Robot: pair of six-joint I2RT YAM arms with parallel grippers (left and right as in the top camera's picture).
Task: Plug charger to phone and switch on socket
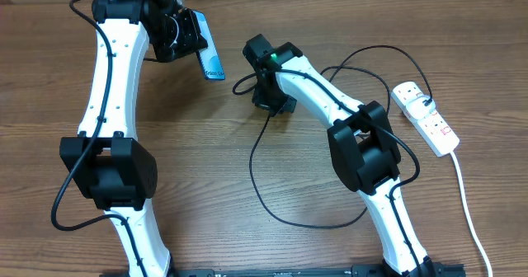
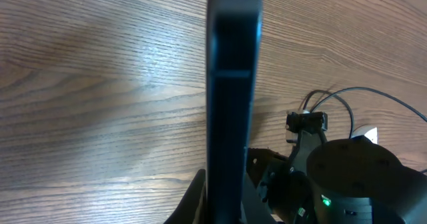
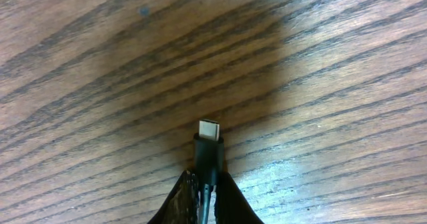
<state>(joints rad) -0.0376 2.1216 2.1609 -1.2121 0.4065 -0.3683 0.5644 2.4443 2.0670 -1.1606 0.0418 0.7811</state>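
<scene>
Left gripper [image 1: 183, 35] clamps the phone [image 1: 212, 57]; right gripper [image 3: 204, 187] pinches the charger [image 3: 209, 146] by its plug. I'd say plugging in is the step; next the plug needs lining up with the phone's port.

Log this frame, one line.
left tool: shut on phone, aloft | right tool: shut on charger, tip exposed | phone: unplugged | socket: far right, untouched

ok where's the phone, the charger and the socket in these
phone [image 1: 212, 56]: overhead view, on its blue screen
charger [image 3: 208, 154]: right wrist view, on the black connector body
socket [image 1: 431, 125]: overhead view, on its white casing
</scene>
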